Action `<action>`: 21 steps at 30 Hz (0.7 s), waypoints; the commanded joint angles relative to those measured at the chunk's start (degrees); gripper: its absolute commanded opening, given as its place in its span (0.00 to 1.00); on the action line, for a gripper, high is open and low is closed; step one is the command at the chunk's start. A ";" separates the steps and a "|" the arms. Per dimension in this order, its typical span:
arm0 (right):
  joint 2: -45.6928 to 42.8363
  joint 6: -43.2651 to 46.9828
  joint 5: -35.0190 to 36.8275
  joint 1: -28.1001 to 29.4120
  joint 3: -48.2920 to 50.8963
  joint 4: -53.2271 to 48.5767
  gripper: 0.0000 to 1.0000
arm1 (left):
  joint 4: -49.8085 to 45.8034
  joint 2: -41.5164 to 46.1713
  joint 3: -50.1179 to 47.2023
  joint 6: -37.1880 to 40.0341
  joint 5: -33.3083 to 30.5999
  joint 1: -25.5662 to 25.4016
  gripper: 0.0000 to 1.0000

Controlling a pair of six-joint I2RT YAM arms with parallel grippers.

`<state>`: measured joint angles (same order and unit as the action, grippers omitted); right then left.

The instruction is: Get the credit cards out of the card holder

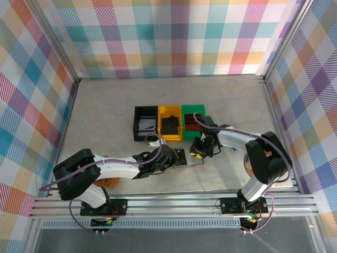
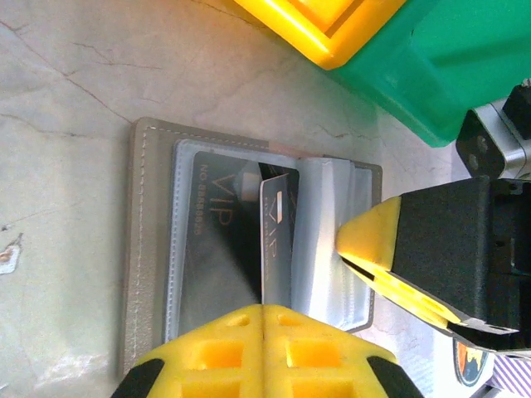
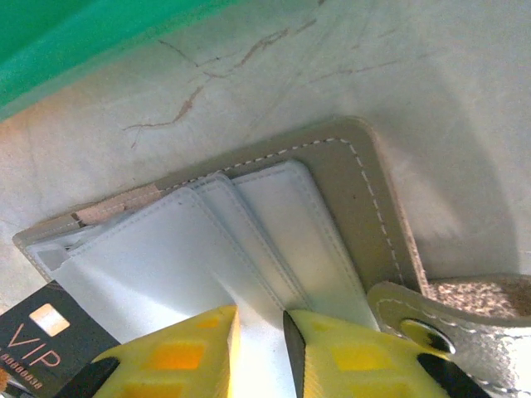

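From above, the card holder (image 1: 181, 157) lies open on the table (image 1: 105, 105). The yellow bin (image 1: 169, 122) stands just beyond it, with the green bin (image 1: 192, 121) beyond and to its right. The left gripper (image 1: 169, 157) is at the holder's left edge and the right gripper (image 1: 199, 150) at its right edge.

The left wrist view looks along the card holder (image 2: 149, 249). Of the credit cards (image 2: 278, 240), one dark VIP card stands tilted up near the fold, and another lies flat behind the clear window of the left panel. The left gripper (image 2: 264, 319) has its fingers pressed tight together at the holder's near edge. I cannot tell whether the tilted card's end is nipped between them. The right gripper (image 2: 348, 255) rests on the holder's right panel.

In the right wrist view, the right gripper (image 3: 261, 323) hangs over the holder's pale stacked slots (image 3: 249, 232). Its jaws are a narrow slit apart with nothing between them. The snap tab (image 3: 448, 323) curls off the holder's right edge, and a card corner shows at its left.

The cards should be light, stiff and slick, and probably snug in their slots. They are best pinched across both faces at an exposed short edge and drawn straight out along the slot. The holder is soft and light (it will likely drag along unless pinned), so one gripper should press on a bare panel.
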<state>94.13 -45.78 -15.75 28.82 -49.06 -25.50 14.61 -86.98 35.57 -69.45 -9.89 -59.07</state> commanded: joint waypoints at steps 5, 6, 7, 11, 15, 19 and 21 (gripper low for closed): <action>2.64 1.04 1.73 -0.61 2.22 -3.96 0.29 | -0.26 -3.02 2.75 0.21 2.24 0.09 0.00; 2.49 1.04 1.71 -0.61 2.26 -3.95 0.29 | 0.12 -3.51 2.91 0.19 2.57 0.09 0.00; 2.49 1.12 1.69 -0.61 2.28 -3.95 0.30 | 0.61 -4.10 3.14 0.19 2.99 0.09 0.00; 2.25 1.32 1.51 -0.61 2.33 -4.04 0.31 | 1.47 -5.45 4.06 0.87 4.25 0.09 0.00; 2.07 1.31 1.51 -0.65 2.63 -3.69 0.32 | 1.47 -5.81 4.41 1.29 4.61 0.09 0.01; 2.74 1.01 0.83 -0.63 3.00 -2.82 0.32 | 3.29 -6.77 4.37 1.07 5.29 0.09 0.11; 3.03 0.96 0.55 -0.60 3.18 -2.45 0.32 | 4.37 -7.13 4.17 0.98 5.63 0.09 0.15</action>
<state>94.15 -45.58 -17.19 28.47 -48.75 -24.97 15.70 -93.01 38.30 -69.04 -6.68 -59.07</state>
